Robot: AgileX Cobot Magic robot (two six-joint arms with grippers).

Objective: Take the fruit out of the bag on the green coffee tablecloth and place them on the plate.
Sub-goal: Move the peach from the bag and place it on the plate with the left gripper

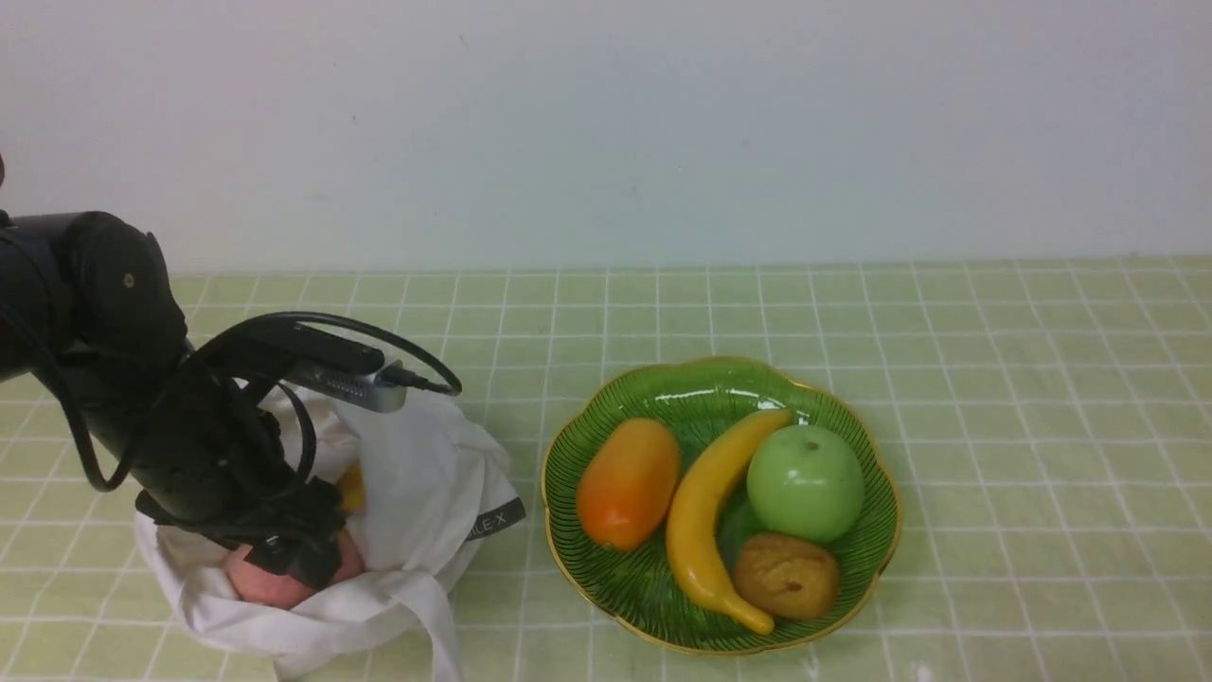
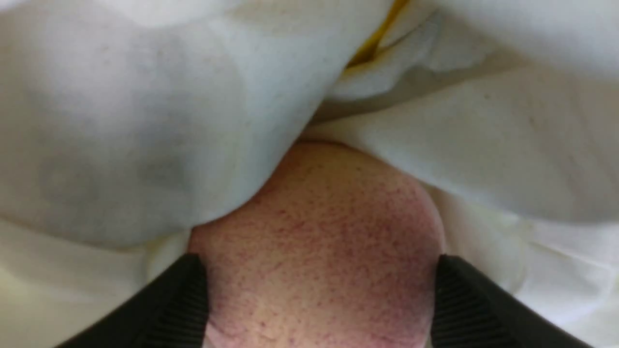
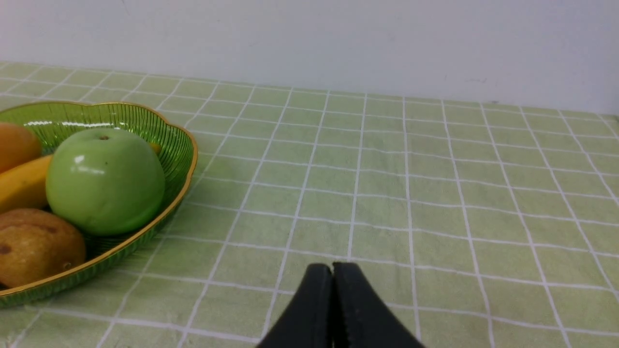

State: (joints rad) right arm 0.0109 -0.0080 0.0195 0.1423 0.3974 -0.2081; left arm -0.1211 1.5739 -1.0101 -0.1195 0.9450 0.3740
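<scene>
The white bag [image 1: 426, 474] lies on the green checked tablecloth [image 1: 994, 379] at the left, its grey label [image 1: 494, 521] facing the plate. My left gripper [image 1: 303, 564] is down in the bag's mouth. In the left wrist view its fingers [image 2: 188, 299] press both sides of the pink peach [image 2: 319, 232], with bag cloth [image 2: 121, 121] draped over it. The peach [image 1: 251, 585] shows low in the bag. A yellow fruit [image 1: 352, 488] peeks out behind it and also shows in the left wrist view [image 2: 372, 43]. The red fruit is hidden. My right gripper [image 3: 332, 267] is shut and empty over bare cloth.
The green gold-rimmed plate [image 1: 701, 407] sits right of the bag and holds an orange fruit [image 1: 628, 483], a banana [image 1: 705, 511], a green apple [image 1: 805, 483] and a brown fruit [image 1: 786, 575]. Its rim [image 3: 179, 145] shows in the right wrist view. A white wall stands behind.
</scene>
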